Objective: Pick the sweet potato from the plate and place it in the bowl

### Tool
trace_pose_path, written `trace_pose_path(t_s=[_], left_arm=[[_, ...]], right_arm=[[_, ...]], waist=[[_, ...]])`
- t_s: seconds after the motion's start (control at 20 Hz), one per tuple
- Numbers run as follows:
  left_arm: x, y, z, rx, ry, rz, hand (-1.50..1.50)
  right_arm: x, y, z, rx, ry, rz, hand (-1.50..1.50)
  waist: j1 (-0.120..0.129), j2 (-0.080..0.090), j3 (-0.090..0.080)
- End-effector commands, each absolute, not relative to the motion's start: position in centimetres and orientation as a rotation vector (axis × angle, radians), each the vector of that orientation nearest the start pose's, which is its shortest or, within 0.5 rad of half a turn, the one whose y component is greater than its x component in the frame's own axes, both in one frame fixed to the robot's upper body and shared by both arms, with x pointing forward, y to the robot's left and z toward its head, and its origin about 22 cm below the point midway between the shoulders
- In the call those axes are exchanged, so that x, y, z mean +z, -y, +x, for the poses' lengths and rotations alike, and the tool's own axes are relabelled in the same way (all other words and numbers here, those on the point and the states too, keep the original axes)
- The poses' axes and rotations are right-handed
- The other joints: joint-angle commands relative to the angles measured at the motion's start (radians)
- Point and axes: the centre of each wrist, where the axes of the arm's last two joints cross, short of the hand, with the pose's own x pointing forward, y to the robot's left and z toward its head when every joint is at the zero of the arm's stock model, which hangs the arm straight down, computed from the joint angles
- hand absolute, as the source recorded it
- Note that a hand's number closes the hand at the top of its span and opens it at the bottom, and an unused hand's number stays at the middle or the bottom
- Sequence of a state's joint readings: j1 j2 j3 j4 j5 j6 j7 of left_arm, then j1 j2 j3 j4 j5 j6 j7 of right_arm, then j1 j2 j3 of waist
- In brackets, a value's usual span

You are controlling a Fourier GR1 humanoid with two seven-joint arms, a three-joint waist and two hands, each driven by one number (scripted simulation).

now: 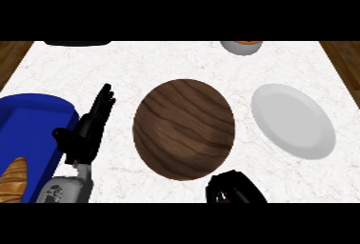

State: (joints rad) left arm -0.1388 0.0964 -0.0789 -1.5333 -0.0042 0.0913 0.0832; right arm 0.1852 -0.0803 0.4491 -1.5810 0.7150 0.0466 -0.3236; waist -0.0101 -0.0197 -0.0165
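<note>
A white plate (294,120) lies on the right of the marble counter with nothing on it. Left of it, at the middle, is a dark wooden bowl (184,128), seen from above with nothing inside. My right hand (235,187) is at the lower edge, just below the bowl's near rim. Its fingers are curled round the sweet potato (224,199), of which only a reddish-brown sliver shows. My left hand (90,126) rests open left of the bowl, fingers pointing up, holding nothing.
A blue container (35,128) fills the left edge, with a golden pastry (13,178) at its near end. At the far edge stand a grey cup with orange contents (243,46) and a black object (77,43). Wooden floor shows past both counter sides.
</note>
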Motion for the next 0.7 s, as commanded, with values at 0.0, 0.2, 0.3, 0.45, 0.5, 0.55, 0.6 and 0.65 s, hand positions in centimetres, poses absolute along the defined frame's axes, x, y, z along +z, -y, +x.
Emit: trace_pose_path(t_s=[0.0,0.2,0.3,0.45,0.5,0.55,0.6,0.65], left_arm=[[2.9,-22.1,27.3,-0.105,1.589,0.065,0.00],[1.9,-22.3,27.1,-0.091,1.559,0.086,0.00],[2.6,-22.1,26.9,-0.091,1.570,0.091,0.00],[2.3,-22.6,26.8,-0.096,1.574,0.091,0.00],[2.4,-21.2,27.0,-0.099,1.573,0.069,0.00],[2.8,-21.9,27.5,-0.098,1.577,0.083,0.00],[2.6,-23.1,27.2,-0.112,1.578,0.099,0.00],[2.7,-22.2,27.5,-0.114,1.572,0.085,0.00]], right_arm=[[0.8,9.7,15.5,0.784,1.929,0.004,1.50],[5.0,6.5,13.1,0.694,2.037,-0.076,1.50],[6.3,5.6,11.9,0.684,2.040,-0.150,1.50],[8.0,4.6,10.9,0.670,2.043,-0.231,1.50],[8.6,4.7,11.5,0.682,2.037,-0.240,1.50],[8.7,4.6,11.6,0.677,2.014,-0.277,1.50],[9.1,4.6,11.5,0.676,2.004,-0.303,1.50],[9.2,4.3,12.0,0.692,1.996,-0.319,1.50]], waist=[[-0.003,-0.005,0.017],[-0.009,0.001,0.011],[-0.008,-0.006,0.010],[-0.008,-0.001,0.009],[-0.012,0.000,0.008],[-0.012,0.003,0.008],[-0.007,0.001,0.008],[-0.005,0.007,0.008]])
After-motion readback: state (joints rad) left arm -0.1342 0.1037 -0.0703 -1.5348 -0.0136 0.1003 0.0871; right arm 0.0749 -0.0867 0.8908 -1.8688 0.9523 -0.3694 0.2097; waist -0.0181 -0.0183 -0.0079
